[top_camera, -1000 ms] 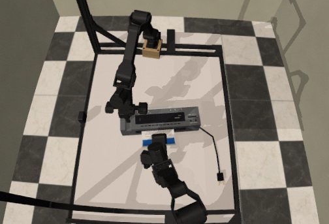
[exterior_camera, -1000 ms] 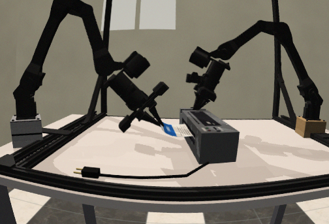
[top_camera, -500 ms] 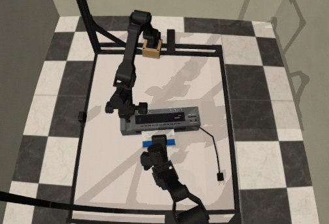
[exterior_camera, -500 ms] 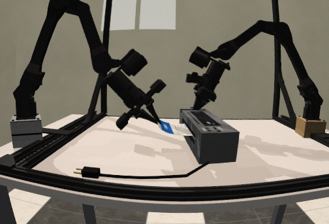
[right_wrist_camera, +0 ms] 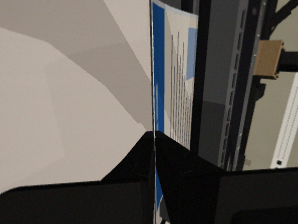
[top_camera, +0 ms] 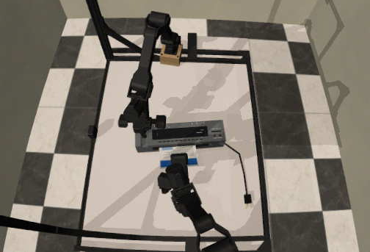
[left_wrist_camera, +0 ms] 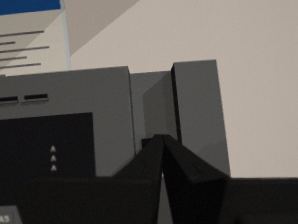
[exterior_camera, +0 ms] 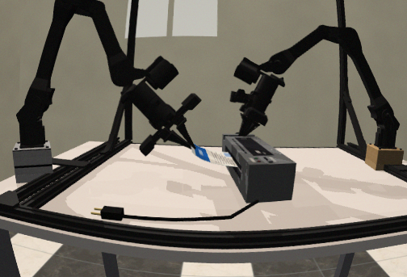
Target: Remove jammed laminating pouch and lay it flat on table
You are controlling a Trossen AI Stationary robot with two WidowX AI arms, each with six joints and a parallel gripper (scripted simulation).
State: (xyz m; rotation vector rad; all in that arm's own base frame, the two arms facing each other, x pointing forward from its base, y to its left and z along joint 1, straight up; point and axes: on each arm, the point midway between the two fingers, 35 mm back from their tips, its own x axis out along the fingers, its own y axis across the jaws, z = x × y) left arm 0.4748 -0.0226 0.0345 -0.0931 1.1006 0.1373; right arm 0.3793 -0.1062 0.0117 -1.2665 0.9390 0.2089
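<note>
The grey laminator [top_camera: 144, 145] [exterior_camera: 270, 179] [left_wrist_camera: 200, 100] [right_wrist_camera: 215, 75] stands upright on the table. The white pouch with a blue band [top_camera: 167, 163] [exterior_camera: 203, 153] [left_wrist_camera: 30, 45] [right_wrist_camera: 175, 75] sticks out of its front slot, bent, with the outer edge raised; its inner end is hidden. My right gripper [exterior_camera: 194, 147] [right_wrist_camera: 152, 137] is shut on that outer edge. My left gripper [top_camera: 144, 135] [exterior_camera: 241, 135] [left_wrist_camera: 161, 141] is shut and empty, its tips down in the recess at the laminator's end, over the dark key [left_wrist_camera: 146, 143], which they mostly hide. How far the key is down cannot be told.
The power cord [top_camera: 243, 169] [exterior_camera: 178, 218] leaves the laminator's other end and runs forward along the table to its plug [top_camera: 247, 198] [exterior_camera: 112, 213], apart from the pouch. A black frame [top_camera: 257, 158] borders the table.
</note>
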